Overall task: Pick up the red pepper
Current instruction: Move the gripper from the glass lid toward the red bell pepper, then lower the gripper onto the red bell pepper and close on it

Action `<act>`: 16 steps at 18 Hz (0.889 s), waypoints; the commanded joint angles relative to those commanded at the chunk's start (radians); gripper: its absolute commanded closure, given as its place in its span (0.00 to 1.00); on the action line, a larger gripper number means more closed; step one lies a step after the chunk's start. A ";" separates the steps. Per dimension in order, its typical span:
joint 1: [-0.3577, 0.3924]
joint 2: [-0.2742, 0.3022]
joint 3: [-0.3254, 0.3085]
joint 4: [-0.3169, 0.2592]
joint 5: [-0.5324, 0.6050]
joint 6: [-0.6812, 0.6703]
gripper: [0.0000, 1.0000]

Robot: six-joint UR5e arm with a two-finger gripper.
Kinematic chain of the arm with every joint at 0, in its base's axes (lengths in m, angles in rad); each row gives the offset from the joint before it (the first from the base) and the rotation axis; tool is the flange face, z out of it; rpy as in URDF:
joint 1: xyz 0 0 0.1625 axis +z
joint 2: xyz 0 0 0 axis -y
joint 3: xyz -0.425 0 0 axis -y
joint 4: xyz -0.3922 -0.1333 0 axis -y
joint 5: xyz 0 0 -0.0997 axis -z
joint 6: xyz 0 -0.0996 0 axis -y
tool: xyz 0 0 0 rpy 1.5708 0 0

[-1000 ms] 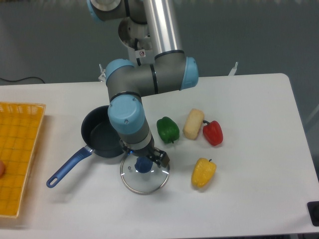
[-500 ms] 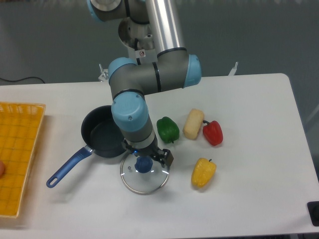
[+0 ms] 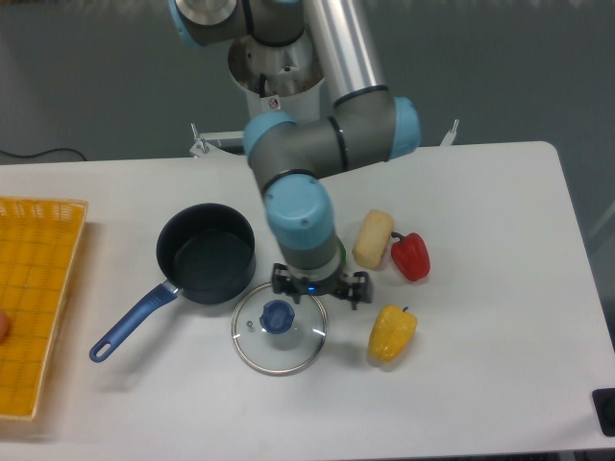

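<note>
The red pepper (image 3: 410, 255) lies on the white table right of centre, glossy red with a short dark stem, touching a pale yellow vegetable (image 3: 373, 238). My gripper (image 3: 320, 290) points down over the table to the left of the red pepper, between the glass lid (image 3: 279, 332) and the pale vegetable. Its fingers (image 3: 360, 287) are spread apart with nothing between them. It is about a hand's width from the red pepper and does not touch it.
A yellow pepper (image 3: 392, 332) lies in front of the red one. A dark pan (image 3: 205, 254) with a blue handle sits at centre left. A yellow basket (image 3: 34, 298) stands at the left edge. My arm's wrist stands over the spot behind the lid.
The gripper has moved from above the lid's blue knob and swung right toward the peppers. The wrist now covers the green pepper. The lid stays on the table.
</note>
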 joint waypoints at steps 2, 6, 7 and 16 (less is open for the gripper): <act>0.012 0.014 -0.023 0.002 0.026 -0.041 0.00; 0.045 0.011 -0.045 0.003 0.107 -0.072 0.00; 0.058 0.012 -0.041 0.003 0.106 -0.074 0.00; 0.100 -0.014 -0.051 -0.003 0.114 -0.075 0.00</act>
